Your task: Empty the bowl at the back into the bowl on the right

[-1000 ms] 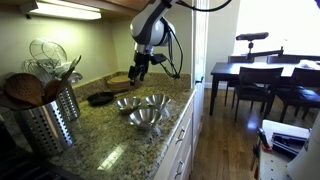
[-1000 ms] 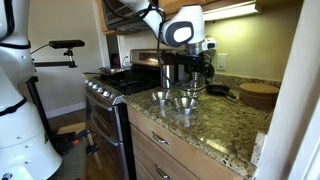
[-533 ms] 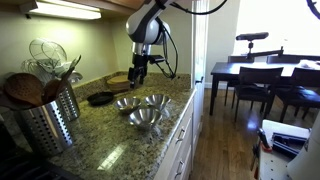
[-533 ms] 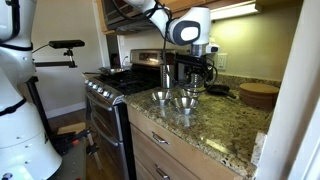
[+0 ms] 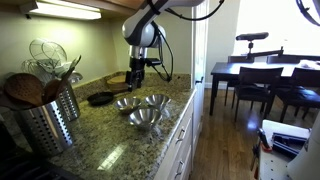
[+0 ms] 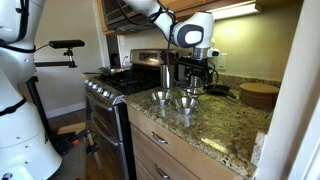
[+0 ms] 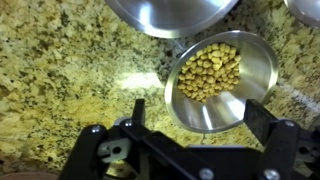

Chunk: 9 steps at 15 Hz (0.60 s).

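Observation:
Three steel bowls stand close together on the granite counter. In the wrist view, one bowl [image 7: 222, 85] holds yellow-brown pellets [image 7: 208, 70]; it lies just ahead of and between my open gripper [image 7: 200, 116], whose black fingers [image 7: 137, 113] stand either side of its near rim. A second bowl [image 7: 170, 12] is at the top edge and a third [image 7: 306, 8] at the top right corner. In both exterior views my gripper [image 5: 136, 76] [image 6: 196, 80] hangs above the bowls [image 5: 127, 103] [image 5: 156, 100] [image 5: 145, 118] without touching them.
A metal utensil holder [image 5: 50, 118] stands at the near left. A black pan [image 5: 100, 98] and a wooden board [image 5: 118, 79] lie behind the bowls. A stove [image 6: 112, 85] and a round wooden board [image 6: 258, 94] flank them. The counter edge [image 5: 185, 105] is close.
The arm has moved slightly down and the gripper hangs over the rear bowl. The bowls have not moved.

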Available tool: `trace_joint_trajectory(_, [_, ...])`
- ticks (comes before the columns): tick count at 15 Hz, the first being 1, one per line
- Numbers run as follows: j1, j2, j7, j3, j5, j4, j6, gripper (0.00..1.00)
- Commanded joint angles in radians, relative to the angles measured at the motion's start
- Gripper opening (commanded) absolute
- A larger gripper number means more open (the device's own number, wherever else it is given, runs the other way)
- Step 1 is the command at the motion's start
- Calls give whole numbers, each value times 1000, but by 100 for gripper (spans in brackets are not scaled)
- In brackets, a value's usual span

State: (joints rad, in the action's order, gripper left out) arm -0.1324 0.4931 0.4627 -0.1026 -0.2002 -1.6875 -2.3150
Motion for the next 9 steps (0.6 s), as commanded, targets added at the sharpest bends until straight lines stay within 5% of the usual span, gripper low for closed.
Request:
trace_joint_trajectory(1, [-16, 33, 21, -16, -20, 48, 37, 100])
trace_joint_trajectory(9, [-17, 87, 16, -25, -16, 76, 30, 100])
